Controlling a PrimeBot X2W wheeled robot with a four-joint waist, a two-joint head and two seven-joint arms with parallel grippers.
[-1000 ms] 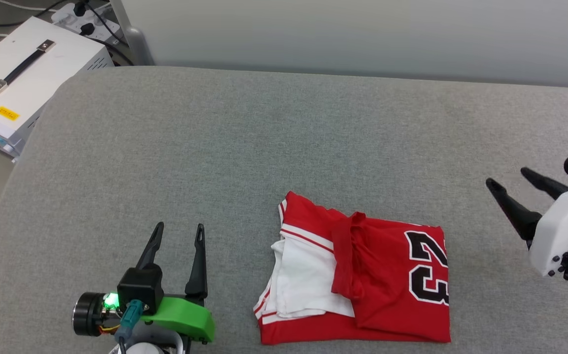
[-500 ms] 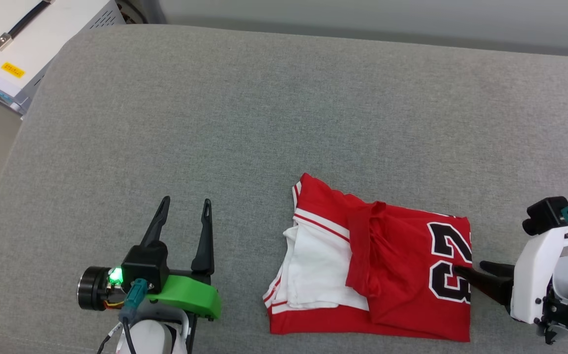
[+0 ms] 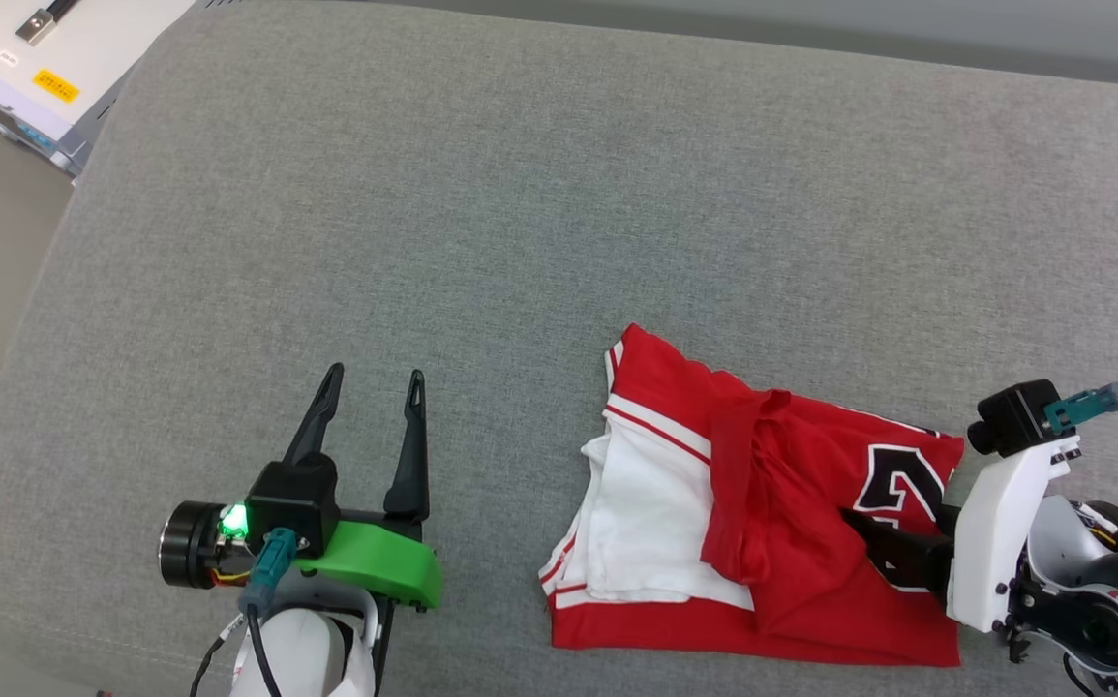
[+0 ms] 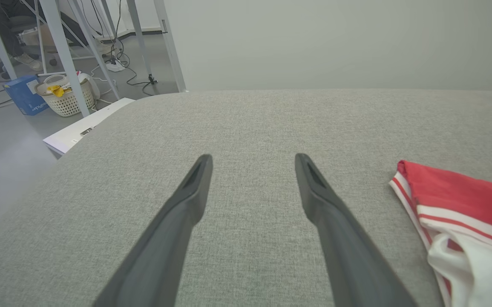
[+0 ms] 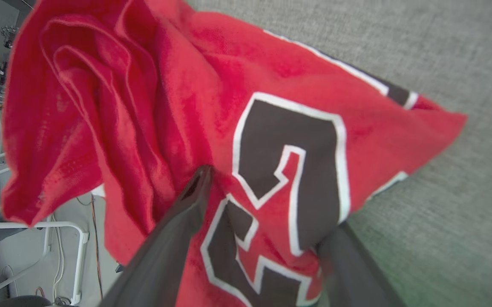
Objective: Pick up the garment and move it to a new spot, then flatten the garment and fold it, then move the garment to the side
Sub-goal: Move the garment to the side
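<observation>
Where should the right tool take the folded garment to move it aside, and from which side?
Grip the garment's numbered right edge, coming from the right along the grey surface. There the layers lie in one flat stack, so one finger goes over and one under; the right tool stands so now, jaws open. The left side shows loose white sleeve folds.

Grey padded surface (image 3: 520, 194), folded garment (image 3: 791, 503) on it

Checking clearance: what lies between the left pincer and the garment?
Only bare grey cushion separates the left pincer from the garment, seen in the head view.
</observation>
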